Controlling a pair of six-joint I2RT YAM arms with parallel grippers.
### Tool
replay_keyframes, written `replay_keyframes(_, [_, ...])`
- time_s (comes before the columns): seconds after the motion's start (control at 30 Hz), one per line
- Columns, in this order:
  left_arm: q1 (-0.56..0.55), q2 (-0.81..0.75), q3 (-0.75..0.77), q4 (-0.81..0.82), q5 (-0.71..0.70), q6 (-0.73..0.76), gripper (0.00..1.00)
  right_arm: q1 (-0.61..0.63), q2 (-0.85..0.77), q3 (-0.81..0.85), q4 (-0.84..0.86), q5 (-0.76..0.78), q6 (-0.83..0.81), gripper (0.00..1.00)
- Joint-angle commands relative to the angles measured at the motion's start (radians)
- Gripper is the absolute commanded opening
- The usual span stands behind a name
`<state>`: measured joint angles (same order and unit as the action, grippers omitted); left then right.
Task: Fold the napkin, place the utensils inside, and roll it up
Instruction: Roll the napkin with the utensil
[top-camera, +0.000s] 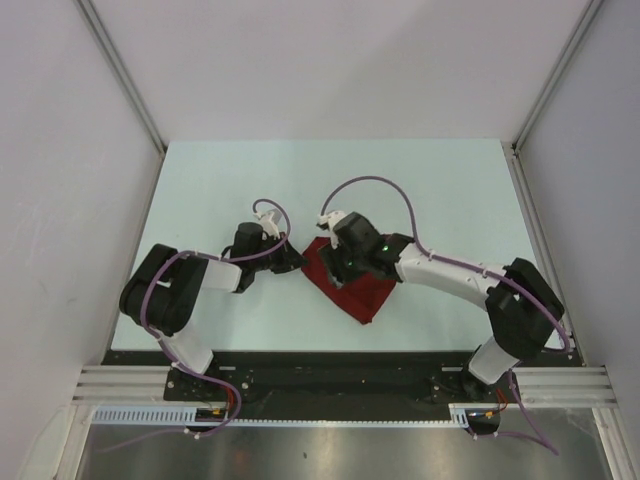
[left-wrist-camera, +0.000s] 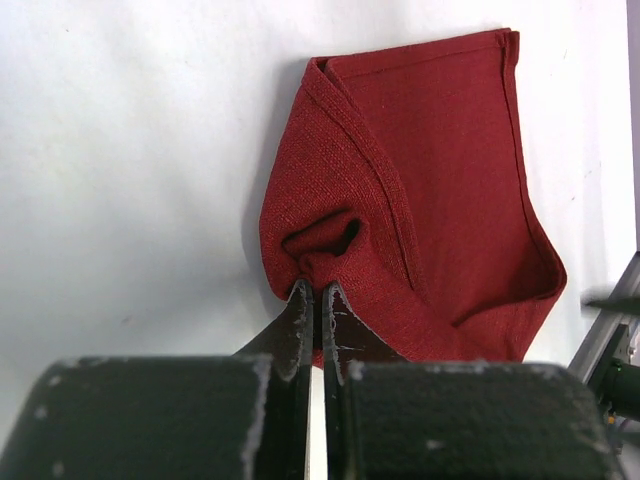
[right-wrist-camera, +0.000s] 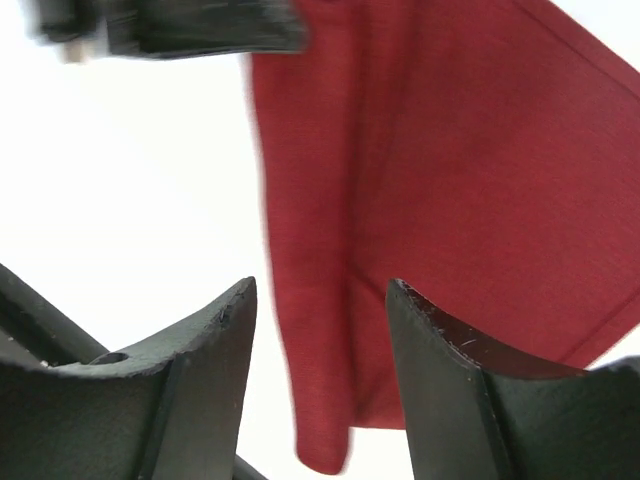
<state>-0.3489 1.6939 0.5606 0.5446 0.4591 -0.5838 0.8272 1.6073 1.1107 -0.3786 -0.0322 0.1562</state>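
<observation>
**Two arms, one folded napkin**

Item: napkin (top-camera: 352, 288), dark red, folded, lying mid-table (top-camera: 440, 190) and nearer the near edge.
Left arm: elbow bent, reaching in from the left. The left gripper (left-wrist-camera: 315, 290) has its fingers pinched tight on a bunched fold at the cloth's edge.
Right arm: arched in from the right. The right gripper (right-wrist-camera: 320, 290) is poised over the cloth with its fingers apart, gripping nothing.

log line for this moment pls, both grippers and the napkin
left gripper: shut, pinching a bunch of napkin | right gripper: open over napkin, not gripping | napkin: folded over, lying on table
</observation>
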Motion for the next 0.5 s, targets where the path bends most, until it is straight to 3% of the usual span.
replay_keyframes(0.0, [-0.013, 0.013, 0.021, -0.064, 0.047, 0.007, 0.00, 0.160, -0.004, -0.029, 0.052, 0.323, -0.017, 0.59])
replay_keyframes(0.17, [-0.013, 0.013, 0.018, -0.064, 0.052, 0.009, 0.00, 0.294, 0.046, -0.046, 0.101, 0.514, -0.081, 0.58])
replay_keyframes(0.47, [-0.013, 0.016, 0.012, -0.051, 0.062, 0.001, 0.00, 0.328, 0.157, -0.025, 0.124, 0.494, -0.142, 0.43])
